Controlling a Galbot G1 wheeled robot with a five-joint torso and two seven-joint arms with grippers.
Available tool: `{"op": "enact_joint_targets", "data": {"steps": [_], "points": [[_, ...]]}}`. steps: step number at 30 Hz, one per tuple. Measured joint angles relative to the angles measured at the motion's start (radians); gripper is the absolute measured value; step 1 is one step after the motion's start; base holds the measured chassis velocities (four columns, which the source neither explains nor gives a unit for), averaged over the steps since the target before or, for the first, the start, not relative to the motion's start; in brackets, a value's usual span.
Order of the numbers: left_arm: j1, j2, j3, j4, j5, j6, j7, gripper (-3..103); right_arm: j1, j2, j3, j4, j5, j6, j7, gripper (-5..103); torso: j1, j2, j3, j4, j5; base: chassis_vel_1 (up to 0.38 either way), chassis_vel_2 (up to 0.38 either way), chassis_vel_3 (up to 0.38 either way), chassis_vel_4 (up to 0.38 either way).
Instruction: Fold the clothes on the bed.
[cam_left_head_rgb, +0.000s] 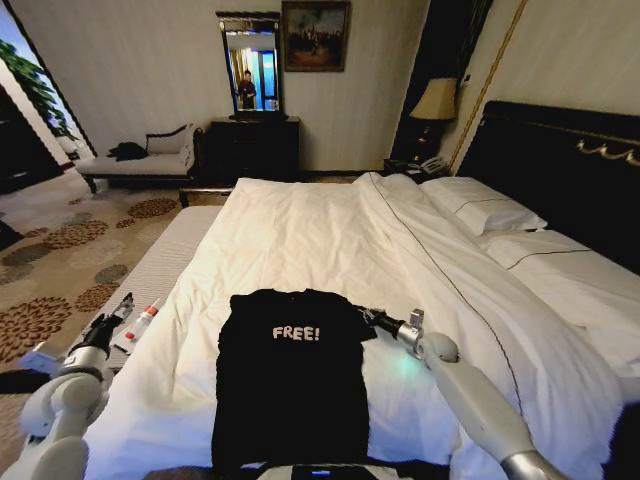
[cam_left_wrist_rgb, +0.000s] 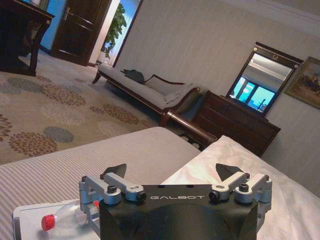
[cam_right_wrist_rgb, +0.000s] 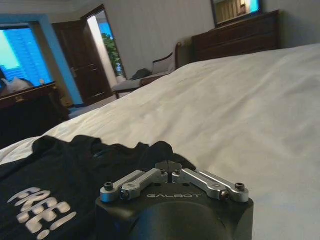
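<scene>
The clothes, a black T-shirt (cam_left_head_rgb: 290, 385) with white "FREE!" lettering, lie flat on the near end of the bed (cam_left_head_rgb: 320, 230), which has a white duvet. My right gripper (cam_left_head_rgb: 368, 318) is at the shirt's right sleeve. In the right wrist view its fingers (cam_right_wrist_rgb: 168, 165) are pinched together on the sleeve's edge (cam_right_wrist_rgb: 162, 150), low on the duvet. My left gripper (cam_left_head_rgb: 122, 308) hangs off the bed's left side over a striped surface. It stands open (cam_left_wrist_rgb: 171, 172) and holds nothing.
A white tray (cam_left_wrist_rgb: 22, 215) with a red-capped bottle (cam_left_wrist_rgb: 47, 221) lies on the striped bench (cam_left_head_rgb: 165, 260) under the left gripper. Pillows (cam_left_head_rgb: 485, 212) and a dark headboard (cam_left_head_rgb: 560, 165) are at the right. A chaise (cam_left_head_rgb: 140, 160) and a dresser (cam_left_head_rgb: 255, 148) stand by the far wall.
</scene>
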Motion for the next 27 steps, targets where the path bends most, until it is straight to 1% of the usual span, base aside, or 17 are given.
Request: {"op": "enact_joint_targets", "data": {"steps": [3,5,9,10,12,14,15,16,18,19,21,23,24,25,26,27], "points": [[0.000,0.000,0.000,0.000,-0.001,0.000,0.000,100,-0.024,0.006,0.040,0.032,-0.020,0.002,0.067,0,0.000,0.000,0.000,0.0000,-0.0001,0.000,0.000,0.000,0.000],[0.000,0.000,0.000,0.000,-0.001,-0.001,0.000,100,-0.028,0.008,0.047,0.036,-0.027,0.002,0.082,0,0.000,0.000,0.000,0.0000,0.0000,0.000,0.000,0.000,0.000],[0.000,-0.001,0.001,0.002,-0.001,-0.002,0.000,100,-0.063,0.020,0.079,0.062,-0.076,-0.007,0.193,0,0.000,0.000,0.000,0.0001,0.0001,0.000,0.000,0.000,0.000],[0.000,-0.001,0.001,0.002,-0.001,-0.002,0.000,100,-0.063,0.020,0.079,0.062,-0.076,-0.007,0.193,0,0.000,0.000,0.000,0.0001,0.0001,0.000,0.000,0.000,0.000],[-0.002,-0.002,0.004,0.003,-0.001,-0.002,0.000,100,-0.086,0.025,0.086,0.081,-0.089,-0.027,0.257,0,0.000,0.000,0.000,0.0000,0.0000,0.000,0.000,0.000,0.000],[-0.004,-0.005,0.008,0.005,0.000,-0.002,0.000,100,-0.111,0.032,0.089,0.104,-0.095,-0.061,0.338,0,0.000,0.000,0.000,0.0000,0.0002,0.000,0.000,0.000,0.000],[-0.004,-0.006,0.009,0.005,0.000,-0.002,0.001,100,-0.119,0.034,0.090,0.112,-0.095,-0.072,0.361,0,0.000,0.000,0.000,0.0000,0.0002,0.000,0.000,0.000,0.000],[-0.004,-0.006,0.009,0.005,0.000,-0.002,0.001,100,-0.119,0.034,0.090,0.112,-0.095,-0.072,0.361,0,0.000,0.000,0.000,0.0000,0.0002,0.000,0.000,0.000,0.000],[-0.004,-0.010,0.012,0.006,0.002,-0.003,0.001,100,-0.149,0.039,0.093,0.140,-0.087,-0.096,0.427,-2,0.000,0.000,0.000,0.0000,0.0000,0.000,0.000,0.000,0.000],[-0.004,-0.010,0.012,0.006,0.002,-0.003,0.001,100,-0.149,0.039,0.093,0.140,-0.087,-0.096,0.427,-2,0.000,0.000,0.000,0.0000,0.0000,0.000,0.000,0.000,0.000],[-0.003,-0.011,0.012,0.010,0.002,-0.004,0.003,100,-0.183,0.045,0.102,0.178,-0.068,-0.102,0.449,8,0.000,0.000,0.000,-0.0003,-0.0001,0.000,0.000,0.000,0.000],[-0.003,-0.011,0.011,0.011,0.002,-0.005,0.003,100,-0.208,0.054,0.109,0.210,-0.052,-0.101,0.465,19,0.000,0.000,0.000,-0.0001,-0.0001,0.000,0.000,0.000,0.000],[-0.002,-0.011,0.009,0.011,0.001,-0.006,0.003,100,-0.228,0.064,0.117,0.235,-0.039,-0.100,0.485,25,0.000,0.000,0.000,0.0001,-0.0001,0.000,0.000,0.000,0.000],[-0.002,-0.011,0.009,0.011,0.001,-0.006,0.003,100,-0.228,0.064,0.117,0.235,-0.039,-0.100,0.485,25,0.000,0.000,0.000,0.0001,-0.0001,0.000,0.000,0.000,0.000],[-0.002,-0.011,0.008,0.011,0.001,-0.006,0.003,100,-0.250,0.074,0.124,0.265,-0.021,-0.100,0.513,30,0.000,0.000,0.000,0.0000,-0.0001,0.000,0.000,0.000,0.000],[-0.002,-0.011,0.008,0.011,0.000,-0.006,0.004,100,-0.268,0.082,0.132,0.290,-0.004,-0.101,0.535,30,0.000,0.000,0.000,0.0000,-0.0001,0.000,0.000,0.000,0.000]]}}
